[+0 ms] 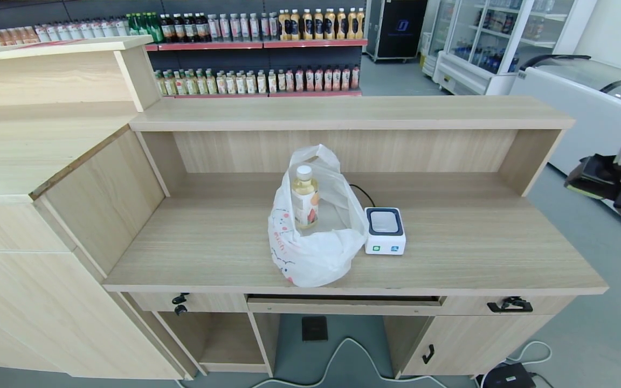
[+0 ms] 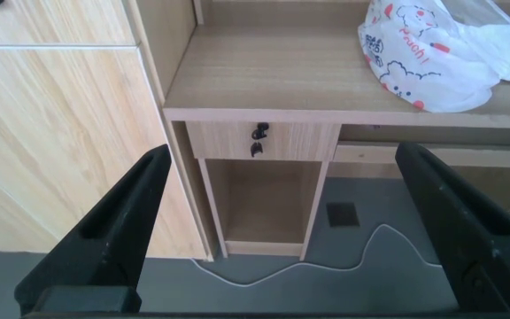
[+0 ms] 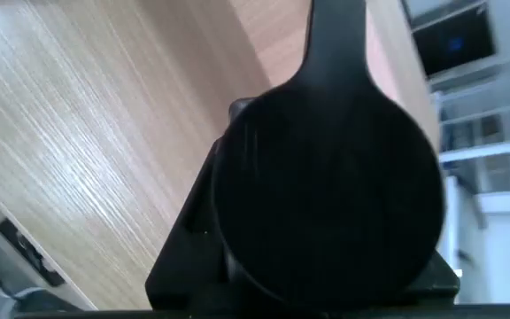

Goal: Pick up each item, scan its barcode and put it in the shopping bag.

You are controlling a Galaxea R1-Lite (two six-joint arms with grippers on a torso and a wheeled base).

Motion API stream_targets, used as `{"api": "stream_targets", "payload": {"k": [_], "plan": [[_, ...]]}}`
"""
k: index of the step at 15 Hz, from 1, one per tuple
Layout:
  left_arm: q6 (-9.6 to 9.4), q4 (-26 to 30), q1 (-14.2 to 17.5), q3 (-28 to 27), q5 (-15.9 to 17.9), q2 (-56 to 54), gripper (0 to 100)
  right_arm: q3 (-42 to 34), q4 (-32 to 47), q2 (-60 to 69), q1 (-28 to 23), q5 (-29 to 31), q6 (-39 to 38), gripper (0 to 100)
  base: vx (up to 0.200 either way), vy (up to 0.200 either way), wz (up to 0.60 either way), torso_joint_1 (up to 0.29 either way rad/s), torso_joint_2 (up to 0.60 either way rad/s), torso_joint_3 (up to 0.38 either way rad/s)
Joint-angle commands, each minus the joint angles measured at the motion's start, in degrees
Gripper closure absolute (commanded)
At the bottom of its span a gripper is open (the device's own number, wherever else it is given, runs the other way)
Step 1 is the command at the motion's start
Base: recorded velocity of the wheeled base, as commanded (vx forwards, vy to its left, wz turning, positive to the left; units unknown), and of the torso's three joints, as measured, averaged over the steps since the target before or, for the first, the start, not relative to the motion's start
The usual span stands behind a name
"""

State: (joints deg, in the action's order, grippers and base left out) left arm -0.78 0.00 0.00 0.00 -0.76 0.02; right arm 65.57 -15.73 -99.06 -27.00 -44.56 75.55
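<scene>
A white plastic shopping bag [image 1: 316, 253] stands open on the middle of the wooden counter [image 1: 477, 253]. A yellowish drink bottle [image 1: 305, 202] with a white cap stands upright inside it. A small white barcode scanner [image 1: 385, 230] sits just right of the bag, touching it. My left gripper [image 2: 283, 155] is open and holds nothing, low in front of the counter's left drawer, with the bag [image 2: 441, 62] up on the counter beyond it. My right gripper [image 1: 607, 175] hangs off the counter's right end, at about its height. A dark round shape [image 3: 326, 186] blocks the right wrist view.
A raised shelf [image 1: 343, 113] runs along the counter's back, and a taller wooden cabinet [image 1: 35, 151] stands on the left. Drawers with black handles [image 1: 510, 306] sit under the top. Cables [image 1: 343, 350] lie on the floor. Drink shelves and fridges stand behind.
</scene>
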Motion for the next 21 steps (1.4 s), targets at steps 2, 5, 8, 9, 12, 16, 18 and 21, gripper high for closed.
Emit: {"api": "stream_targets", "payload": {"k": [2,5,8,9,12,16,18,21], "plan": [[-0.01,0.0,0.0,0.0,0.1,0.0,0,-18.8,-5.3,23.4,3.5,-5.7,23.4,100,0.000,0.000,0.00,0.000,0.00,0.000],[-0.01,0.0,0.0,0.0,0.1,0.0,0,-25.4,-6.8,27.8,12.0,-4.7,37.1,100,0.000,0.000,0.00,0.000,0.00,0.000],[-0.01,0.0,0.0,0.0,0.0,0.0,0,-27.2,-6.9,33.3,25.5,0.1,57.8,100,0.000,0.000,0.00,0.000,0.00,0.000],[-0.01,0.0,0.0,0.0,0.0,0.0,0,-27.1,-7.1,34.3,29.9,1.2,64.5,100,0.000,0.000,0.00,0.000,0.00,0.000],[-0.01,0.0,0.0,0.0,0.0,0.0,0,-27.3,-11.5,32.6,45.2,3.4,75.7,100,0.000,0.000,0.00,0.000,0.00,0.000],[-0.01,0.0,0.0,0.0,0.1,0.0,0,-27.6,-24.0,27.3,67.5,11.5,79.0,100,0.000,0.000,0.00,0.000,0.00,0.000],[-0.01,0.0,0.0,0.0,0.0,0.0,0,-28.0,-25.0,26.5,73.8,14.5,79.6,100,0.000,0.000,0.00,0.000,0.00,0.000],[-0.01,0.0,0.0,0.0,0.0,0.0,0,-28.3,-20.0,27.0,77.2,15.6,82.7,100,0.000,0.000,0.00,0.000,0.00,0.000]]}}
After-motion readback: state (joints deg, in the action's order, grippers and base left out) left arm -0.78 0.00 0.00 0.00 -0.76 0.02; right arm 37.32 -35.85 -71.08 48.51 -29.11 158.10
